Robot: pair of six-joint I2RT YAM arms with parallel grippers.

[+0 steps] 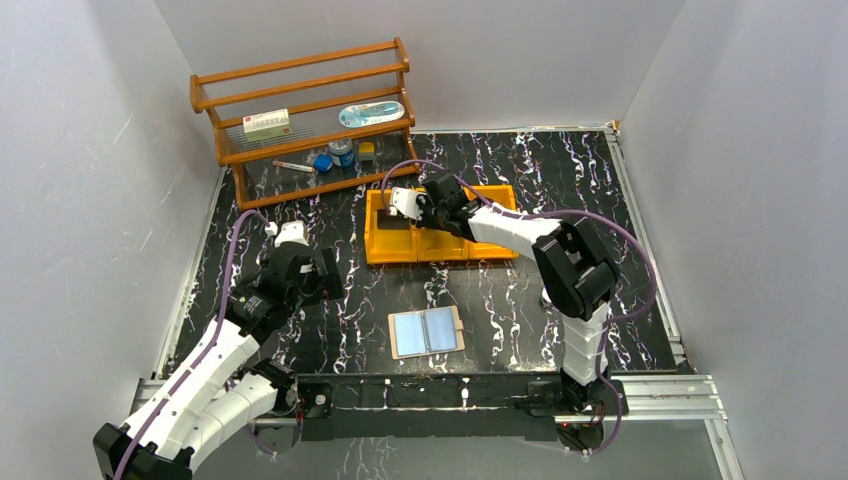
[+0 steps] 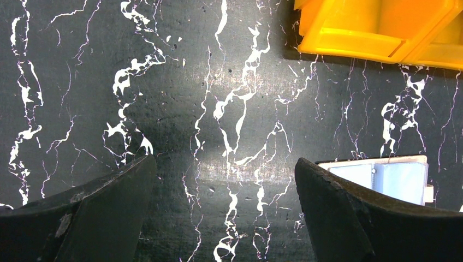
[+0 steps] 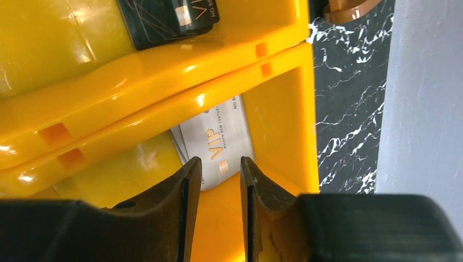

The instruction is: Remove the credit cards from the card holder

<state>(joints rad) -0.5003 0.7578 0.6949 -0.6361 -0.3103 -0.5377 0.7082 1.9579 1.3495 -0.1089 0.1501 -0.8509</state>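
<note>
Grey walls, blk marble tabletop, wood rack

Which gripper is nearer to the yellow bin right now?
Right. The right gripper is over the middle compartment of the yellow bin, above a silver card; the left gripper hovers over the table, off the bin's corner.

Card holder lies open; right end effector over yellow bin.
</note>
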